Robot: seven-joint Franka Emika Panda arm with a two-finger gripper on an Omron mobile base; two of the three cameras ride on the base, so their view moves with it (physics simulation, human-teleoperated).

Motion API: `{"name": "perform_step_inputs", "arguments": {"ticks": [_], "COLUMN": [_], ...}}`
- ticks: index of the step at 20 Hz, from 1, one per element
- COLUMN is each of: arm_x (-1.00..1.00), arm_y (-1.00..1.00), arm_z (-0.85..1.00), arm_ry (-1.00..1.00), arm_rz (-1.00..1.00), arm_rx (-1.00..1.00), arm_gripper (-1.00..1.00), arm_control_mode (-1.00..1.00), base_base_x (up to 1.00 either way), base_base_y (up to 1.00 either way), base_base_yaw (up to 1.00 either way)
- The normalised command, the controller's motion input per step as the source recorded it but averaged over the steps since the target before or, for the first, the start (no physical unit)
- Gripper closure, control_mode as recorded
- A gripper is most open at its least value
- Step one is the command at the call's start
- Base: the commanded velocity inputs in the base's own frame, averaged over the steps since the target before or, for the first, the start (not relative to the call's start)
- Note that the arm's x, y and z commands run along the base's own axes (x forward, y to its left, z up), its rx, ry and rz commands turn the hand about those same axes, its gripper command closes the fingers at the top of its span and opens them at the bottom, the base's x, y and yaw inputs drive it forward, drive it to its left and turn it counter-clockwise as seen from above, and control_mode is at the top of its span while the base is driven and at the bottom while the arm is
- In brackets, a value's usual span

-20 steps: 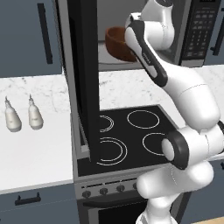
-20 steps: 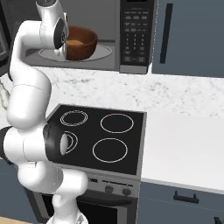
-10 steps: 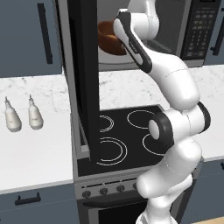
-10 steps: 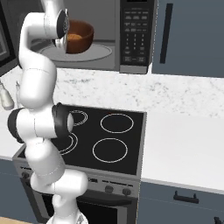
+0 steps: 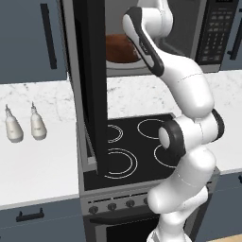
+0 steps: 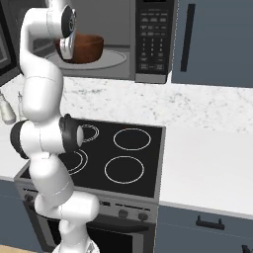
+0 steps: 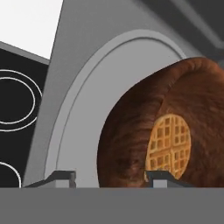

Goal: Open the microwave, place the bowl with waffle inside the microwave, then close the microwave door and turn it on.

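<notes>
The black microwave [image 5: 215,33] [image 6: 153,39] stands open, its dark glass door [image 5: 92,85] swung out toward me over the stove's left side. The reddish-brown bowl [image 5: 120,47] [image 6: 88,47] [image 7: 131,131] rests on the grey turntable [image 6: 112,60] [image 7: 83,109] inside, with a golden waffle [image 7: 169,144] in it. My gripper [image 7: 110,177] reaches into the cavity and is open. Its tips straddle the bowl's near wall, one tip inside by the waffle, the other outside with a gap to the wall.
Below the microwave lies a black cooktop [image 5: 137,146] [image 6: 118,153] with white burner rings. Two small bottles [image 5: 12,127] [image 5: 38,125] stand on the white counter at the left. Bare counter [image 6: 207,168] runs to the right of the stove. The open door edge juts out beside my arm.
The arm has pushed further into the microwave and the bowl has come down onto the turntable. The fingers have spread apart off the bowl's wall.
</notes>
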Motion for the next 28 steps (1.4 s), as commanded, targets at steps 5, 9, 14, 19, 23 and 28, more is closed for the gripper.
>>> {"name": "perform_step_inputs", "arguments": {"ticks": [5, 9, 14, 19, 23, 28], "arm_x": [-0.82, -1.0, -1.0, -1.0, -1.0, -1.0], "arm_y": [-0.07, -0.14, -0.23, -0.42, -0.33, -0.08], "arm_z": [-0.02, -0.07, -0.05, 0.01, 0.0, 0.0], "arm_ry": [-0.33, -0.33, -0.23, -0.03, -0.01, -0.08], "arm_rz": [-0.1, -0.17, -0.18, -0.15, 0.0, 0.0], "arm_rx": [0.0, 0.0, 0.01, 0.04, 0.0, 0.0], "arm_gripper": [-1.0, -1.0, -1.0, -1.0, 1.0, 1.0], "arm_control_mode": [-1.0, -1.0, -1.0, -1.0, -1.0, -1.0], "base_base_x": [0.0, 0.0, 0.0, 0.0, 0.0, 0.0], "base_base_y": [0.0, 0.0, 0.0, 0.0, 0.0, 0.0], "base_base_yaw": [0.0, 0.0, 0.0, 0.0, 0.0, 0.0]}}
